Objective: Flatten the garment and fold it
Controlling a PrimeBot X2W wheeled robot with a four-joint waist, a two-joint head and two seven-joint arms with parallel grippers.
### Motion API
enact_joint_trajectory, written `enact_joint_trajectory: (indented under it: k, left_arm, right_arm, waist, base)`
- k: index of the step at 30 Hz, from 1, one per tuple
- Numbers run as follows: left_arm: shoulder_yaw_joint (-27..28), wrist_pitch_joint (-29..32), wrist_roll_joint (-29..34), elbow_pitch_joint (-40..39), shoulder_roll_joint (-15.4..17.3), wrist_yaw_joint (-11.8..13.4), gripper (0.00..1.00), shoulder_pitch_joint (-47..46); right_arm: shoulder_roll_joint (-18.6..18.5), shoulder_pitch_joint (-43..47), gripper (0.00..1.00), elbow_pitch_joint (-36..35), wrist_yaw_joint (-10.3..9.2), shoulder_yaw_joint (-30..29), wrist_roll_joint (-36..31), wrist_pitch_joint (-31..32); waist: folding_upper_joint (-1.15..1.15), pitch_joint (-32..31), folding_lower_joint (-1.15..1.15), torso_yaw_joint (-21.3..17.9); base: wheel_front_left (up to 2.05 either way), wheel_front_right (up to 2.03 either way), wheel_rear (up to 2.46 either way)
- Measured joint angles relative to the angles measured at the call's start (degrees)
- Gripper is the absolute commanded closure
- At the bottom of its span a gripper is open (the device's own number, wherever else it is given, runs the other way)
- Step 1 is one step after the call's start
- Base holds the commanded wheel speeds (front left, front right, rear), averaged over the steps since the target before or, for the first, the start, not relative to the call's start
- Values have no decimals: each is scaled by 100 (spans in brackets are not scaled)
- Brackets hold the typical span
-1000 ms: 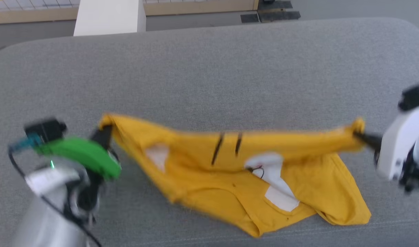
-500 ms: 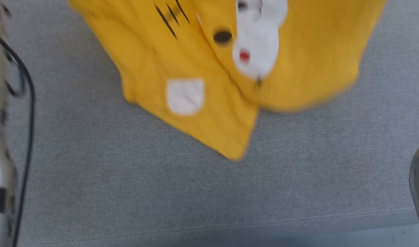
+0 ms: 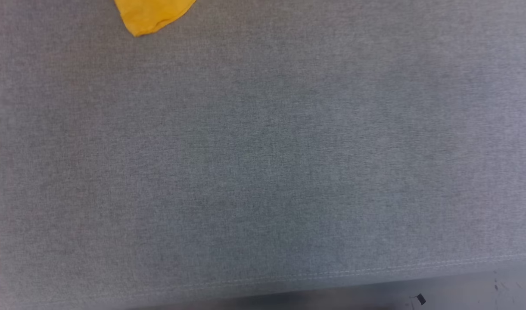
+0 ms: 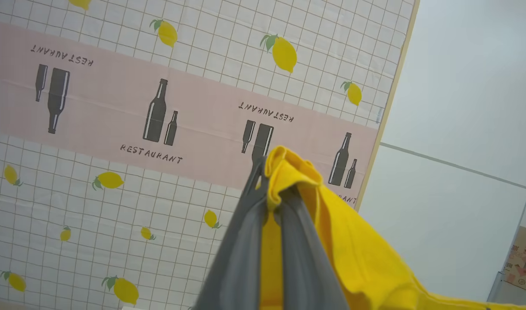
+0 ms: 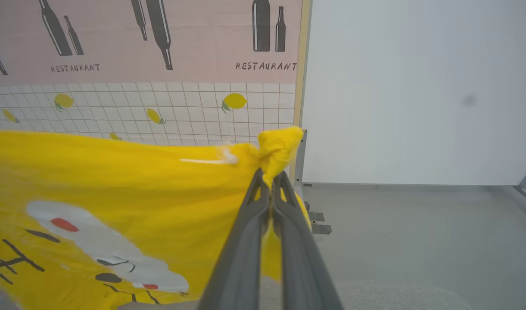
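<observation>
Change: a second ago the garment [image 3: 153,15] sagged low over the grey cushion between the two grippers. The head camera has since swung, and a yellow tip of cloth now hangs in at the top edge of its view, clear of the surface.
Garment location: held aloft by two bunched corners, and the printed front with its white muzzle and red dot hangs down beside the right gripper [image 5: 269,181].
Left gripper: left gripper [image 4: 269,189] has its jaws pinched tight on a folded yellow corner, with cloth trailing off to one side.
Right gripper: jaws closed narrow on the other bunched corner, and a knot of fabric stands proud above the tips.
Step in hand: judged to be the lift and spread before laying the garment flat.
Method: keep both pinches firm, draw the arms apart until the top edge runs taut, then lower so that the hem lands first and the body rolls out flat.
Risk: the bunched corners hide folds that may land as creases.
Surface: grey cushion [image 3: 263,150] is woven and even, with a stitched seam along the near edge.
Room: lemon-and-bottle patterned cloth [image 4: 116,129] hangs behind, edged by a wooden strip [image 5: 303,64]. A plain white wall [image 5: 418,86] and a grey floor [image 5: 396,224] lie beyond.
</observation>
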Motion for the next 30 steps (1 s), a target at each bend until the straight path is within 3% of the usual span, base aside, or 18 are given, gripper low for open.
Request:
enact_joint_trajectory:
  k: [5,10,20,24,28,30]
  left_arm:
    - [13,-260,-67,370,-10,-265,100,173]
    - [34,-544,-288,650,-48,-476,100,938]
    - [-43,-791,-712,690,-168,-887,100,3605]
    - [-116,-684,-844,345,-190,-891,100,5004]
    - [-4,-456,-1313,-331,-349,-682,100,6642]
    - [15,-259,-1483,-715,-421,-464,100,7543]
  right_arm:
    - [48,137,100,316,0,-125,62,-183]
    - [57,927,100,449,-1,52,448,-427]
    - [-423,3949,100,-40,-1,934,1875,-945]
    - [-480,5341,100,-381,-1,995,2375,-975]
    - [-531,6778,100,-764,-1,1001,2569,-898]
    - [-525,7421,100,-948,-1,900,2649,-851]
  waist:
    - [0,174,1,117]
    - [0,143,1,279]
    - [0,-722,-1,512]
    - [0,-1254,-1,553]
    - [0,-1841,-1,580]
    - [0,-2134,-2,587]
  base:
    - [0,0,0]
    - [0,0,0]
    - [0,0,0]
    - [0,0,0]
    - [0,0,0]
    - [0,0,0]
